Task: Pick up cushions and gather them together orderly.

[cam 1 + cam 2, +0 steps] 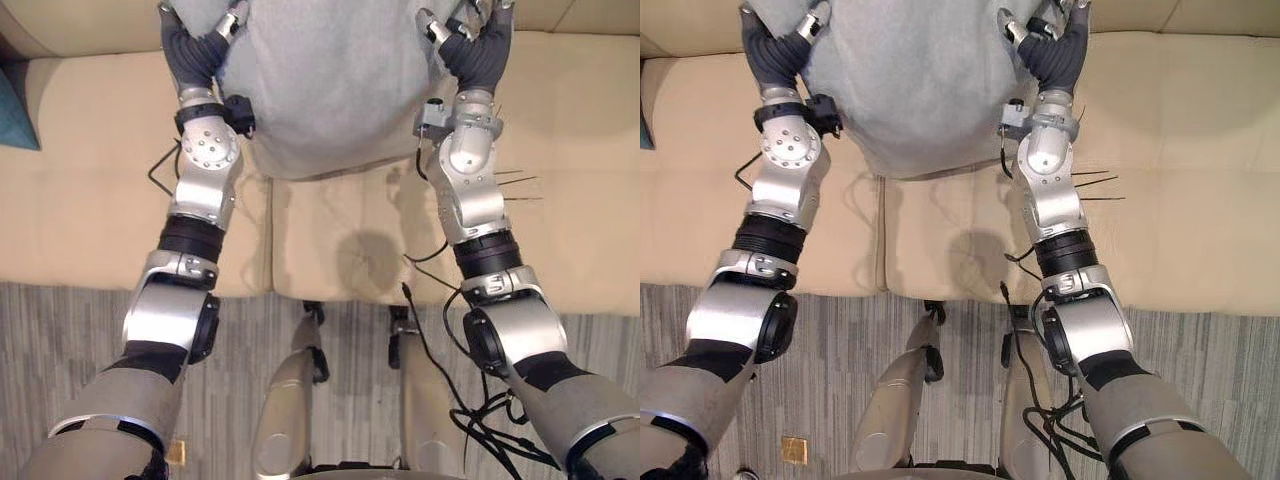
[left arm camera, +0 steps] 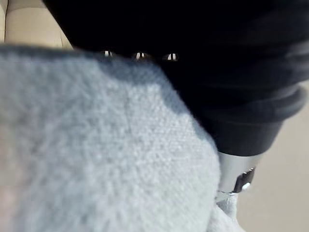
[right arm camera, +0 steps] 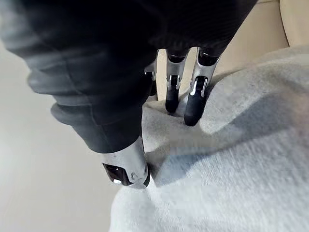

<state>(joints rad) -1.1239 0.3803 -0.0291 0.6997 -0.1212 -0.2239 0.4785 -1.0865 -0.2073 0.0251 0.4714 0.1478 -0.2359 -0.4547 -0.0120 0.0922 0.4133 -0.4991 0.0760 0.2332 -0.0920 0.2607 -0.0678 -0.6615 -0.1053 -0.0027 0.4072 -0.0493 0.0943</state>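
— Where is the grey cushion (image 1: 320, 80)?
— Over the seat of the beige sofa (image 1: 90, 200), above its middle seam, between the two hands.
— And the right hand (image 1: 480, 50)?
— At the cushion's right edge, with fingers (image 3: 193, 104) and thumb (image 3: 128, 169) spread open against the fabric.
— The left hand (image 1: 195, 50)?
— Against the cushion's left edge; clamped or loose, I cannot tell. A teal cushion (image 1: 15, 105) lies at the sofa's left end.

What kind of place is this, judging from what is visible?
Most likely a living room or lounge: a wide beige sofa, a grey cushion above its seat, a teal cushion at the left, and grey striped carpet in front.
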